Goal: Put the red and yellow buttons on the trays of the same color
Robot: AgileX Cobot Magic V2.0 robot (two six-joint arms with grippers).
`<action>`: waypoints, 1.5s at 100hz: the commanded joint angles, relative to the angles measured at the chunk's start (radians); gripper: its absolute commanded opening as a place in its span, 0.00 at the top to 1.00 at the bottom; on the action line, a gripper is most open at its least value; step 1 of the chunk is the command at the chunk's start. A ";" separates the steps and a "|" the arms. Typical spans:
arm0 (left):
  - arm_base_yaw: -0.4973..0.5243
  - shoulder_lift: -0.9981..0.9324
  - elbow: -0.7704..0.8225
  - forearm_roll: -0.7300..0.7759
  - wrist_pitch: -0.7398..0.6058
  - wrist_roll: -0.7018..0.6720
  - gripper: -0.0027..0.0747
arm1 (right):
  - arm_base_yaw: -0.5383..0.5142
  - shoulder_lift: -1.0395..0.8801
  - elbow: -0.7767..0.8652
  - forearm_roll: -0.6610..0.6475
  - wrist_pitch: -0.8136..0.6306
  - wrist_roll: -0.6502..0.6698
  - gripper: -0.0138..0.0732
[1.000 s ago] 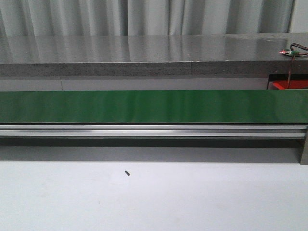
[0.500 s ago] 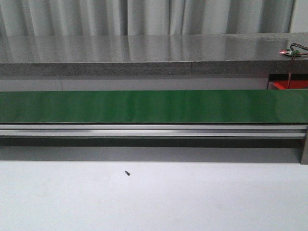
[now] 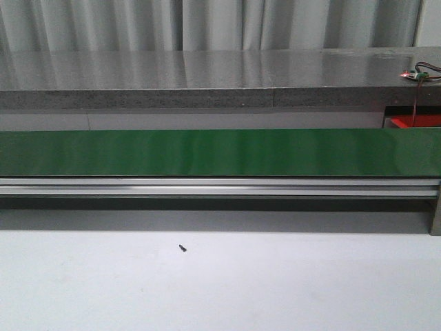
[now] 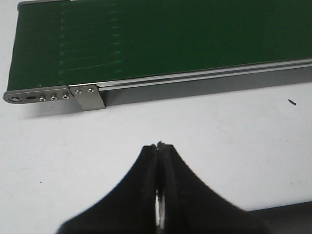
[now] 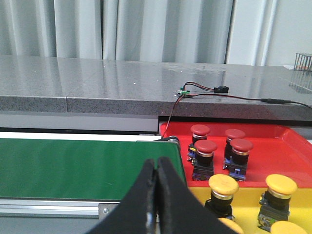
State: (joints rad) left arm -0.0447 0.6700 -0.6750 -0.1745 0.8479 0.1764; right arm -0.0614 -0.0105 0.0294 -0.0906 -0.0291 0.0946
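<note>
In the right wrist view, several red buttons (image 5: 205, 147) stand on a red tray (image 5: 273, 155) and several yellow buttons (image 5: 223, 185) on a yellow tray (image 5: 246, 201) beside it, past the end of the green conveyor belt (image 5: 83, 168). My right gripper (image 5: 157, 164) is shut and empty, hovering by the belt's end, apart from the buttons. My left gripper (image 4: 160, 146) is shut and empty over the white table, near the belt's other end (image 4: 146, 39). From the front, only a corner of the red tray (image 3: 413, 122) shows; the belt (image 3: 220, 152) carries nothing.
A grey stone counter (image 3: 207, 76) runs behind the belt, with a small circuit board and wires (image 5: 195, 91) on it. An aluminium rail (image 3: 220, 186) edges the belt. A tiny dark speck (image 3: 182, 247) lies on the white table. Curtains hang at the back.
</note>
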 commanded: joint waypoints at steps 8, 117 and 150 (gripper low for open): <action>-0.008 0.000 -0.025 -0.019 -0.053 -0.003 0.99 | 0.000 -0.019 -0.018 0.004 -0.087 -0.002 0.92; -0.004 -0.546 0.599 0.120 -0.768 -0.213 0.99 | 0.000 -0.019 -0.018 0.004 -0.087 -0.002 0.92; -0.004 -0.709 0.723 0.135 -0.801 -0.213 0.99 | 0.000 -0.018 -0.018 0.004 -0.087 -0.002 0.92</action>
State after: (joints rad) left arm -0.0447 -0.0052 0.0071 -0.0429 0.1499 -0.0262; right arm -0.0614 -0.0105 0.0294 -0.0891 -0.0313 0.0952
